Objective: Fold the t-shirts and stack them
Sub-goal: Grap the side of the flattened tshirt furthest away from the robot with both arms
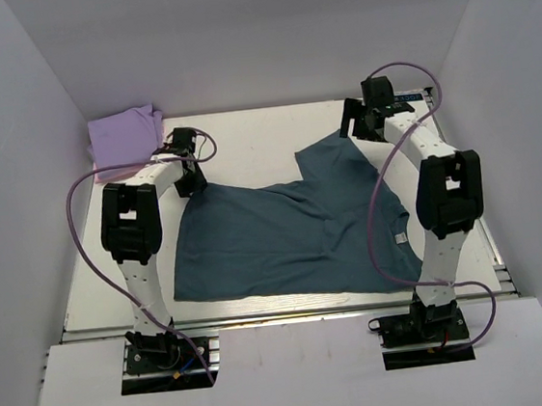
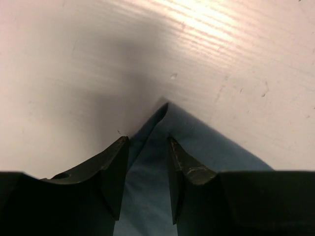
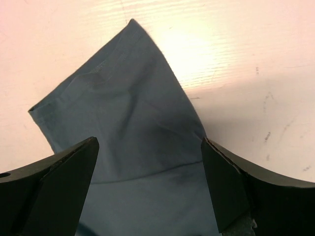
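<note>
The dark teal-blue cotton t-shirt (image 1: 284,235), surely soft and limp, lies spread on the white table (image 1: 245,138), likely best pinched at corners: the left gripper (image 2: 147,146), half-shut, straddles one, grip uncertain, while the right gripper (image 3: 149,147) gapes wide over another.

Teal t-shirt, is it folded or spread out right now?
Spread out. The teal t-shirt lies flat, wide across the table, a sleeve sticking out, unlike the folded lavender shirt.
</note>
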